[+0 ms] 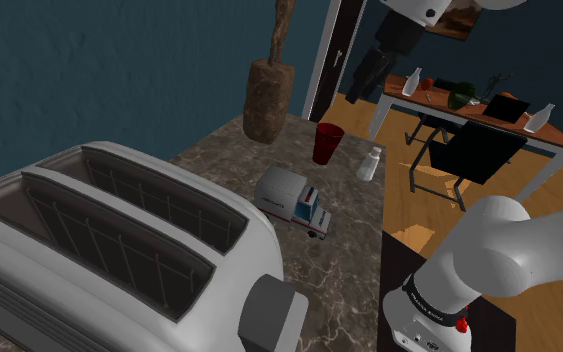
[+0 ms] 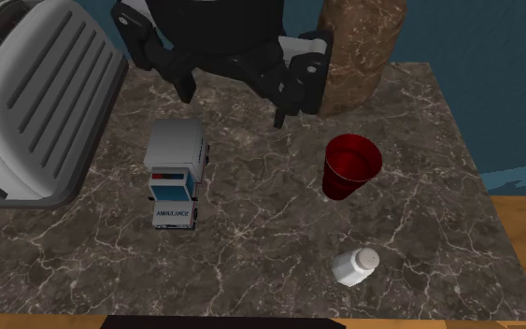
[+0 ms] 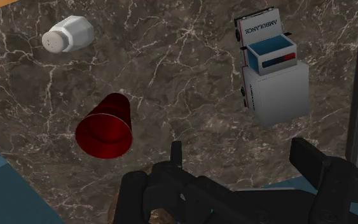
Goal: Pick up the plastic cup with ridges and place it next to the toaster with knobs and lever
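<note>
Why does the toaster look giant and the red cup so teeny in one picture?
Shoulder view: the toaster sits right by the camera, so it looms, while the red cup stands far down the counter. Second exterior view: seen from above, the cup looks fair-sized beside the toy ambulance.

A broad stretch of bare surface [image 2: 261, 234] is left between the red cup [image 2: 351, 166] and the toy ambulance [image 2: 177, 170]. The way to the toaster [image 2: 41, 103] is partly blocked by the ambulance, with a narrow gap between them. The cup is hemmed by a brown block [image 2: 362, 42] on one side and a white shaker [image 2: 355, 265] on the opposite side.
</note>
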Controlling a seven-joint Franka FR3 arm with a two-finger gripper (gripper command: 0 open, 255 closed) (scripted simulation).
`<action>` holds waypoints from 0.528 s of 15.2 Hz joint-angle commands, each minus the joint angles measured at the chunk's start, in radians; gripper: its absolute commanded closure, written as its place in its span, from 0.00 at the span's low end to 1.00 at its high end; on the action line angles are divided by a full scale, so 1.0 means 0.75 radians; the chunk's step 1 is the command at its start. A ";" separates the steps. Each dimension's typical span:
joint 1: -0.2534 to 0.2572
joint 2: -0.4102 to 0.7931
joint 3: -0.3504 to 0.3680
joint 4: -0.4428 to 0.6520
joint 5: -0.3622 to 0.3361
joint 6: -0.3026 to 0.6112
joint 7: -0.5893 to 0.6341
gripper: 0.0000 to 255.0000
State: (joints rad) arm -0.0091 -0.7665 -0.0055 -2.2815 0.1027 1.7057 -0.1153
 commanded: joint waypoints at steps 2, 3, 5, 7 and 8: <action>-0.006 0.029 -0.024 -0.001 -0.007 0.015 -0.025 0.00; -0.012 0.060 -0.048 -0.001 -0.013 0.030 -0.049 0.00; -0.024 0.124 -0.095 0.003 -0.023 0.060 -0.098 0.00; -0.034 0.194 -0.142 0.013 -0.031 0.089 -0.147 0.00; -0.039 0.230 -0.165 0.020 -0.034 0.103 -0.172 0.00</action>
State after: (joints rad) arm -0.0348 -0.6220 -0.1127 -2.2737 0.0797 1.7739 -0.2259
